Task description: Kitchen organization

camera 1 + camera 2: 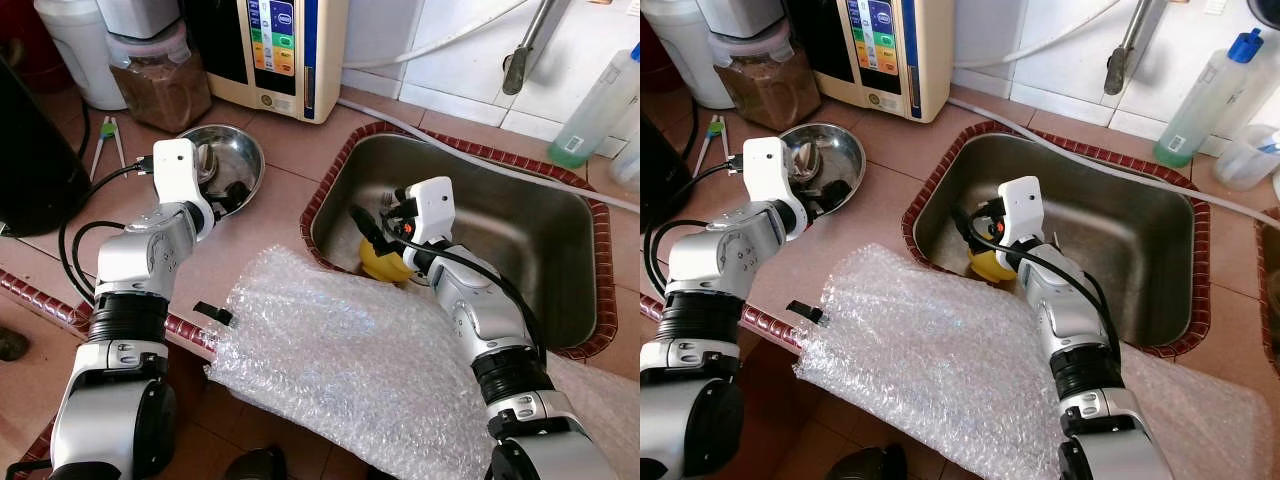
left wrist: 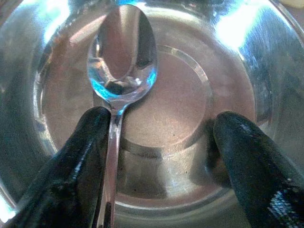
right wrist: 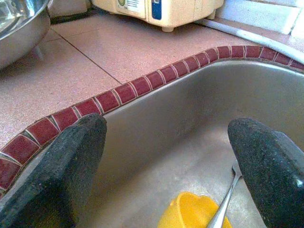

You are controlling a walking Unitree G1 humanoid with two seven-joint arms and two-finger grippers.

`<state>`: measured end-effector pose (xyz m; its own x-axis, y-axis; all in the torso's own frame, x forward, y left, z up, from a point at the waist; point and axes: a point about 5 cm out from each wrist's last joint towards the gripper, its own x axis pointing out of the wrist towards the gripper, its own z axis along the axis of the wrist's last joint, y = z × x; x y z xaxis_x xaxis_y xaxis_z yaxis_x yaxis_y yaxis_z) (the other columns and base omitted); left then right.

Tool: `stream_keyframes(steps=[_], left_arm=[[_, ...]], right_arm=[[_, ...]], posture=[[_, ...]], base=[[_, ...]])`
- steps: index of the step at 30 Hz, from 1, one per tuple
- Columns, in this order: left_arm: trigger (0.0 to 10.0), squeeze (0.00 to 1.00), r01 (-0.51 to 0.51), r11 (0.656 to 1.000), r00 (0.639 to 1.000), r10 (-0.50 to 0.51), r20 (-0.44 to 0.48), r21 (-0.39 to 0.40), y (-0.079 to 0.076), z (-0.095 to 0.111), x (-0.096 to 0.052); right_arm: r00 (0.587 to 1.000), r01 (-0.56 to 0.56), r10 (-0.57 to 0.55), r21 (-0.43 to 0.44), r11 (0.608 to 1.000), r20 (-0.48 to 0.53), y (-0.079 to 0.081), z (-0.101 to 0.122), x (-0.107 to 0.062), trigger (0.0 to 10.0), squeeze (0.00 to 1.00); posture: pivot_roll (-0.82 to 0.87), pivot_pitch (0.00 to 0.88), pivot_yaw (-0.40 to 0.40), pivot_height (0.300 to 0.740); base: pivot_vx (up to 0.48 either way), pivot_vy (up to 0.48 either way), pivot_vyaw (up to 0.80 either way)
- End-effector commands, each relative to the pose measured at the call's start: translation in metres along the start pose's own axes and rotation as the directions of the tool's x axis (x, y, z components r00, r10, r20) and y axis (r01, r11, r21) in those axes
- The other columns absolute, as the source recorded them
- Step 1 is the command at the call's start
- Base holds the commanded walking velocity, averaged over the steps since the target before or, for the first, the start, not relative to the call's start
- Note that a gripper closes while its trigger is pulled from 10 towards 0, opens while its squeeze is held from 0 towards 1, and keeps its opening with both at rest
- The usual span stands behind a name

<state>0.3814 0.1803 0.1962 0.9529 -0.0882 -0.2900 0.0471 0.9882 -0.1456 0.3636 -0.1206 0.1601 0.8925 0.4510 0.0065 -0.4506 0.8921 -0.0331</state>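
A steel bowl (image 1: 243, 148) sits on the pink tiled counter left of the sink (image 1: 530, 235). My left gripper (image 2: 161, 142) reaches into the bowl and is open. A metal spoon (image 2: 121, 57) lies on the bowl's floor, its handle running along one black finger (image 2: 71, 175). My right gripper (image 3: 166, 156) hangs open inside the sink near its left wall, just above a yellow cup (image 3: 192, 213). A metal utensil handle (image 3: 229, 197) leans out of that cup. In the left eye view the cup (image 1: 385, 263) shows below the right gripper (image 1: 375, 225).
A sheet of bubble wrap (image 1: 340, 360) covers the counter's front edge between my arms. At the back stand a cream appliance (image 1: 280, 50), a jar of brown grains (image 1: 160, 80) and a clear bottle (image 1: 600, 100). A faucet handle (image 1: 522, 55) hangs over the sink.
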Motion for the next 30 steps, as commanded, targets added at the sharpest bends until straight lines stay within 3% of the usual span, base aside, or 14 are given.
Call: stream_keyframes(steps=[1,30], left_arm=[[0.0,0.00,0.001,1.000,1.000,-0.001,-0.029,-0.010,0.002,-0.003,0.000],[0.0,0.00,0.062,0.998,0.995,-0.061,0.083,-0.010,-0.007,0.010,-0.004]], right_arm=[[1.000,-0.011,0.011,-0.006,1.000,0.002,0.001,0.002,-0.001,10.0,0.00],[0.999,-0.040,0.040,-0.003,0.999,0.011,0.007,0.006,0.004,10.0,0.00]], posture=[[0.06,0.186,0.009,0.740],[0.06,0.184,-0.002,0.740]], base=[[0.000,0.000,0.00],[0.000,0.000,0.00]])
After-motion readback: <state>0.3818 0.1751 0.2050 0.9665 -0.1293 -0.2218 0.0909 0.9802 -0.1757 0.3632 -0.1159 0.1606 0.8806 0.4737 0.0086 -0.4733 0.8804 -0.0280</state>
